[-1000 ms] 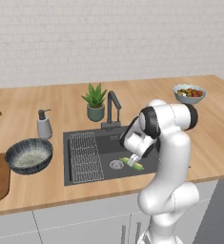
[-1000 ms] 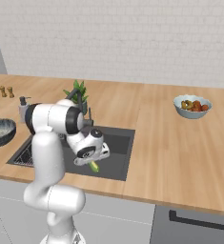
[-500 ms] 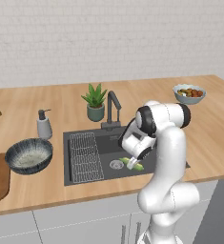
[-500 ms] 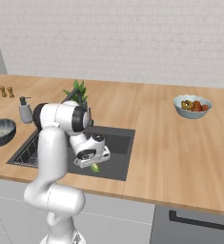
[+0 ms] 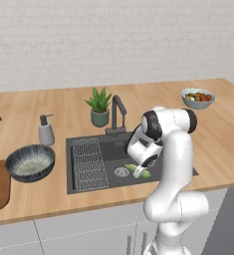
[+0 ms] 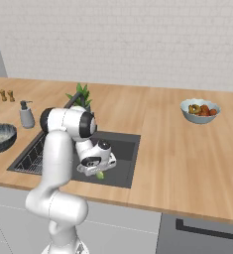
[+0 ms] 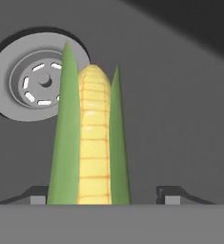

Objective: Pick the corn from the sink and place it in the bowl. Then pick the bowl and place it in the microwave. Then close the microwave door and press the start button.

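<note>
Gripper (image 7: 101, 193) has dropped lower into the sink (image 5: 88, 182), straddling the corn (image 7: 92, 138) beside the drain (image 7: 39, 78). Fingers apart either side, not clamped yet, so the pick looks imminent.

**Even, soft rendered light; slight softness throughout**

Both base views are bright and evenly lit, with no glare on the tabletop (image 5: 63, 104). The sink (image 5: 88, 174) stays dark inside. In the hand view, a shadow darkens the upper right corner; edges look mildly blurred.
</note>
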